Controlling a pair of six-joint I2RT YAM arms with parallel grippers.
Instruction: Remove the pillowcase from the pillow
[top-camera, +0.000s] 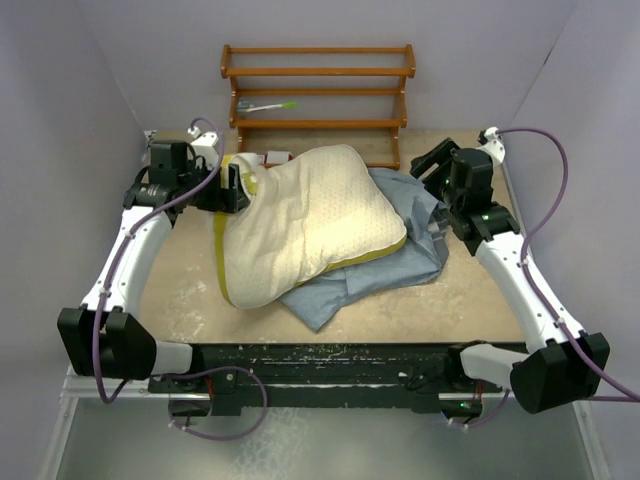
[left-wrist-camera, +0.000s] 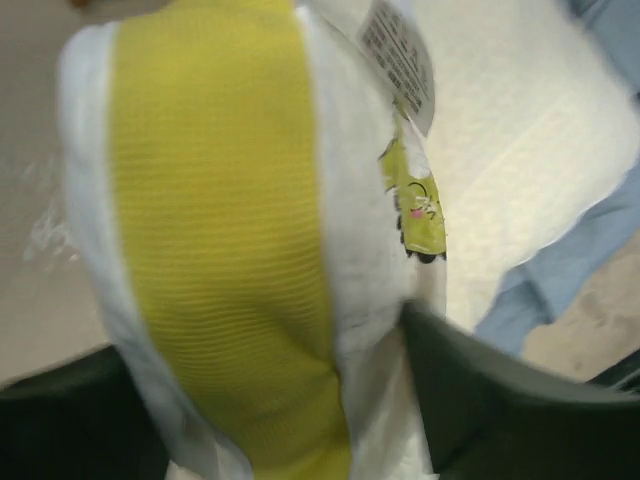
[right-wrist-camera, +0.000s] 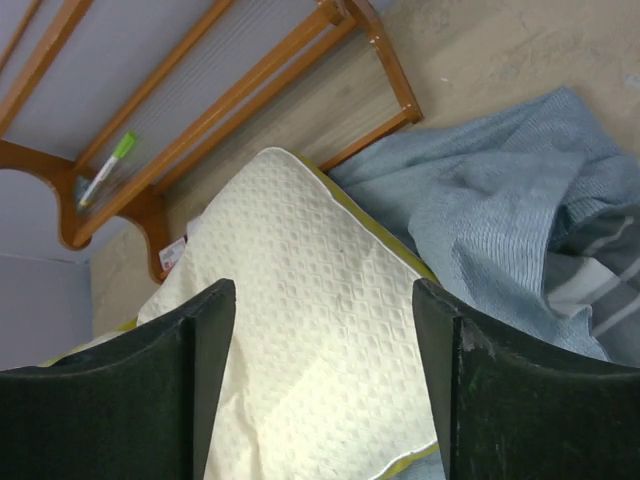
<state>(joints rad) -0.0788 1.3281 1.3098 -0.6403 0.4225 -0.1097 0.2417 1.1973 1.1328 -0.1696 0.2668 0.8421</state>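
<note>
Now: pillow lies on the surface, nearly bare. Pillowcase is bunched beneath it and to its right. Your left hand is open at the pillow's yellow far-left edge; right hand gapes wide, holding nothing. Cloth looks light and limp, so pinch a right-side fold.
</note>
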